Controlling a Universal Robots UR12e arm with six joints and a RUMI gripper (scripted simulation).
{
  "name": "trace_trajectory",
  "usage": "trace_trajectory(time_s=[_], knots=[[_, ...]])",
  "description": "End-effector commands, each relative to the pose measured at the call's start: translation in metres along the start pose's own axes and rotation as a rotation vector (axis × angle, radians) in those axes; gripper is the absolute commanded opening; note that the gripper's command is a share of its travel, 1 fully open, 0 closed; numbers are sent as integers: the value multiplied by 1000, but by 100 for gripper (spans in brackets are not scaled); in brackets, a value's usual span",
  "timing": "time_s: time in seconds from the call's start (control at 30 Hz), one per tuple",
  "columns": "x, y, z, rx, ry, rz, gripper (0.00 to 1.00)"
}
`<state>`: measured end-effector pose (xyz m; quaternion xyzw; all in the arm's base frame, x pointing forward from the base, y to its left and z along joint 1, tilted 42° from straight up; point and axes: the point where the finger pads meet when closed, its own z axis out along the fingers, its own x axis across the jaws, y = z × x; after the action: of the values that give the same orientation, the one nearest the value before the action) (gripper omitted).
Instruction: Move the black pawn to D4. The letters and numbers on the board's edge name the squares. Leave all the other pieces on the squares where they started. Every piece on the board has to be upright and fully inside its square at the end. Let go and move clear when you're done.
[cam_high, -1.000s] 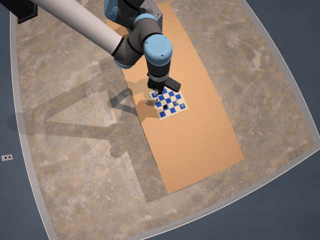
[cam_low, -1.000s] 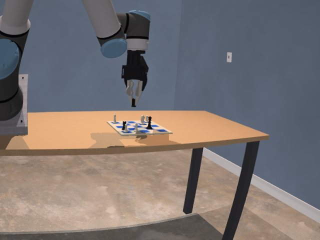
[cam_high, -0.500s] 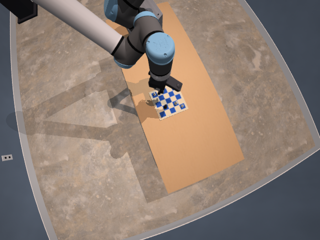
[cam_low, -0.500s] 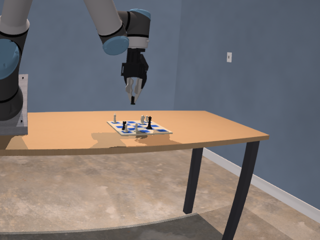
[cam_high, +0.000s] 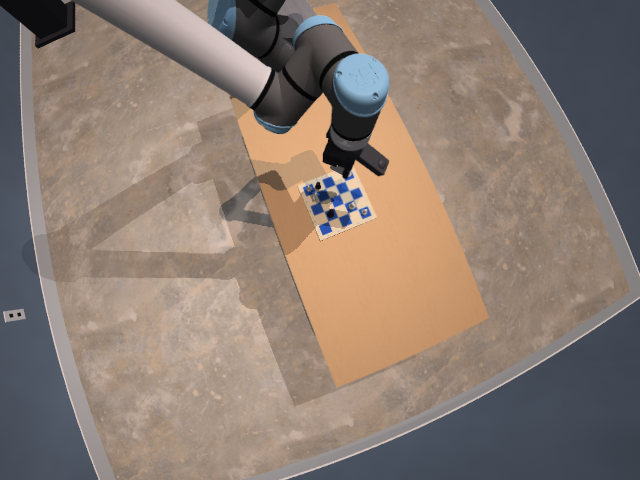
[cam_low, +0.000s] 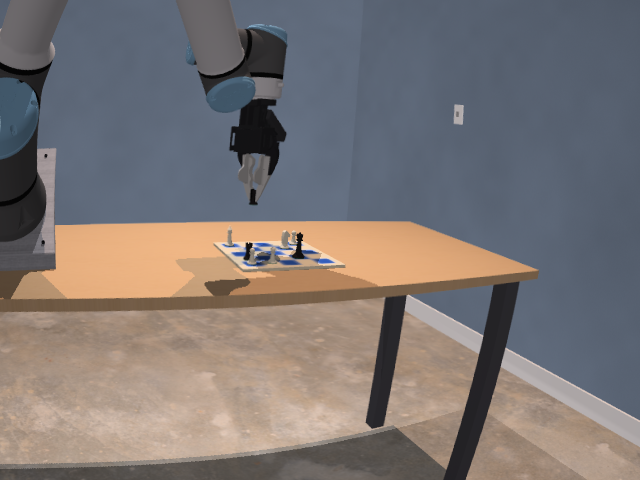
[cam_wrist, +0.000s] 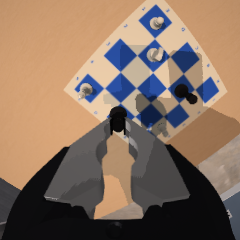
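Nearly closed, the claw (cam_low: 254, 192) pinches the black pawn (cam_low: 252, 196) between its fingertips, high above the chessboard (cam_low: 330, 265).

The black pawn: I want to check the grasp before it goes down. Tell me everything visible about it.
The black pawn is small, matte black, with a round head over a slim body. It hangs roughly upright, pinched between the gripper's two pale grey fingertips, its base poking out below them. It is high above the blue-and-cream chessboard, near its edge, touching nothing but the fingers.
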<state>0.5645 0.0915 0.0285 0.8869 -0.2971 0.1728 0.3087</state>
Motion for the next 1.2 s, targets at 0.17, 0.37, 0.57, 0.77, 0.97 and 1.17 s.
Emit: trace_trajectory(time_s=[0.17, 0.37, 0.57, 0.77, 0.97, 1.17], knots=[[2, -1, 3, -2, 1, 16, 0], [2, -1, 13, -3, 0, 15, 0], [1, -1, 38, -3, 0, 15, 0], [1, -1, 67, -2, 0, 15, 0], [1, -1, 82, -2, 0, 15, 0], [1, -1, 94, -2, -1, 15, 0]])
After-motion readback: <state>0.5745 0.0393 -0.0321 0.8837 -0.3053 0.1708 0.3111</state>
